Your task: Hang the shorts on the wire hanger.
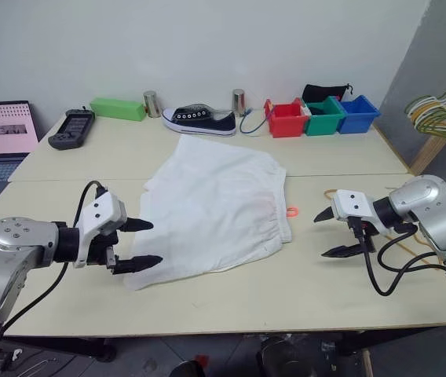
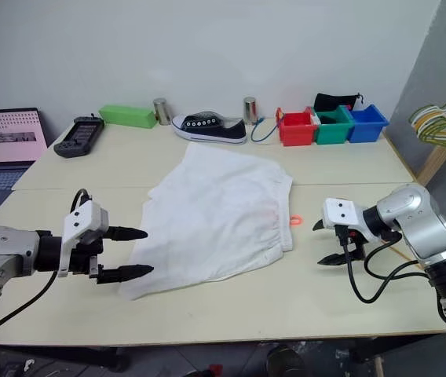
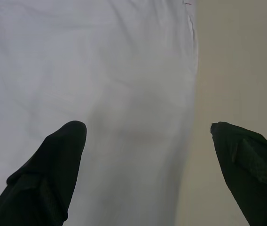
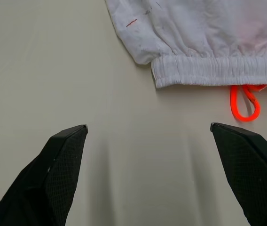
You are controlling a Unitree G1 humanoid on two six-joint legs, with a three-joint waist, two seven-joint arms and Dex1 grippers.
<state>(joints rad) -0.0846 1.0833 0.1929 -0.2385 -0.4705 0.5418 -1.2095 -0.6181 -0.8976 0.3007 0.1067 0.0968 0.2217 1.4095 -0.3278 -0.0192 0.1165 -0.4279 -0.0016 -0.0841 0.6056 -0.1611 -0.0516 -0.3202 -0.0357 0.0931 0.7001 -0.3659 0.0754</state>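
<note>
The wrinkled white fabric shorts (image 1: 215, 208) lie flat mid-frame, long axis running upper right to lower left. The left gripper (image 1: 138, 242), jaws apart, hovers at their lower-left corner, nearer than the spread right gripper (image 1: 330, 233) lower right.

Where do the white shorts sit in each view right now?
Left eye view: shorts spread mid-table, between both grippers.
Right eye view: shorts at centre.
Left wrist view: fabric beyond the fingertips.
Right wrist view: waistband ahead.
Shared landmark: orange loop beside the waistband.
</note>
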